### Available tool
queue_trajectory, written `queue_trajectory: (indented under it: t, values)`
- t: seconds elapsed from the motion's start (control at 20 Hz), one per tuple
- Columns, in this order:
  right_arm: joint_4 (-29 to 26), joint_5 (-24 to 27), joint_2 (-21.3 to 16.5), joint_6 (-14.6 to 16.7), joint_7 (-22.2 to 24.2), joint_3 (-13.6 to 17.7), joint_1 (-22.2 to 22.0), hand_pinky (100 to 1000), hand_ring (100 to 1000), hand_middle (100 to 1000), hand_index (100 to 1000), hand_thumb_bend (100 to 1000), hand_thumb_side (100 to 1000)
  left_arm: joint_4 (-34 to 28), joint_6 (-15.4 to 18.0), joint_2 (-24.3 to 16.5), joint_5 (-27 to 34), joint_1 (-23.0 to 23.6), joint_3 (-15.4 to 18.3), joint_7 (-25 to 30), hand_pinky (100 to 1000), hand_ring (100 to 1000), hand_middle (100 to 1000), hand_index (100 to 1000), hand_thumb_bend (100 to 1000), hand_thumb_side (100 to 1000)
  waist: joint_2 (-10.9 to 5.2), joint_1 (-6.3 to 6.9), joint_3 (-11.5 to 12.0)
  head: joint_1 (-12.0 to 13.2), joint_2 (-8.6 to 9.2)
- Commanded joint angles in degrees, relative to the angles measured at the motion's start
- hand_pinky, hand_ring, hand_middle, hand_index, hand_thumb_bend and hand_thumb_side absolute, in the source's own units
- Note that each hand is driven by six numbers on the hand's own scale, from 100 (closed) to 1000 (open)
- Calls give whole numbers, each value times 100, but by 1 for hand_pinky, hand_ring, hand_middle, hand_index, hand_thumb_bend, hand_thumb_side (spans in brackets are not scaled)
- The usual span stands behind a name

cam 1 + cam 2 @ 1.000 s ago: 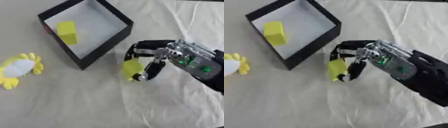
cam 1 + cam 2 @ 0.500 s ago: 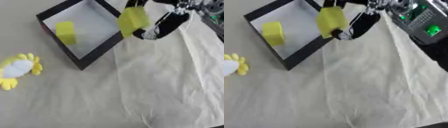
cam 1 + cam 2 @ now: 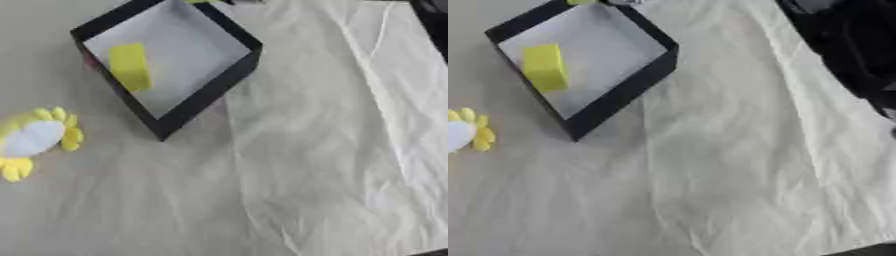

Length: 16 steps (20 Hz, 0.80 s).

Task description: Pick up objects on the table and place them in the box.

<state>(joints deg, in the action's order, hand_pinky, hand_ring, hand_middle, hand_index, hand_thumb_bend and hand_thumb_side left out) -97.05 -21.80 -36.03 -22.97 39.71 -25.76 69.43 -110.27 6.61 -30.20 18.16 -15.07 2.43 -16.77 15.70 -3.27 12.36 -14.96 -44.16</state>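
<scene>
The black box (image 3: 203, 92) sits at upper left on the cloth-covered tabletop (image 3: 306, 165). One yellow block (image 3: 129, 65) lies inside it, near the left wall. A yellow-and-white flower toy (image 3: 33, 140) lies outside, left of the box. The right arm (image 3: 846, 45) is at upper right; its robot hand is out of view, so its finger state cannot be told.

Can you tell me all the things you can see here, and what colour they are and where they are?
box: one, black walls and pale floor, upper left of the table.
yellow blocks: two, yellow, one lying inside the box near its left wall, one at the top edge of the view.
flower-shaped toy: one, yellow petals with a white middle, on the table left of the box.
cloth: one, creased off-white, covering the table.
robot's right arm: black, upper right corner; its hand is out of view.
</scene>
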Motion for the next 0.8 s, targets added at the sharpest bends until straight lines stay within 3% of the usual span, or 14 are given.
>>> queue_trajectory:
  t: [0.05, 0.4, 0.8]
  values:
    - [988, -585, 590, 191, 25, -48, 300, 792, 639, 507, 621, 142, 100, -143, 31, -188, 3, -94, 93, -51, 955, 1000, 942, 866, 118, 774, -178, 23, 39, -67, 13]
    - [2732, -1479, 1498, 942, -245, -65, 466, 790, 641, 508, 619, 177, 100, -165, 29, -189, 20, -193, 67, -84, 955, 1000, 941, 866, 119, 774, -110, -11, 147, -178, 96]
    - [3781, -2130, 2118, 1519, -499, -52, 232, 786, 644, 511, 620, 200, 100, -164, 3, -144, 38, -252, 18, -34, 956, 1000, 939, 865, 119, 777, -76, 10, 190, -269, 214]
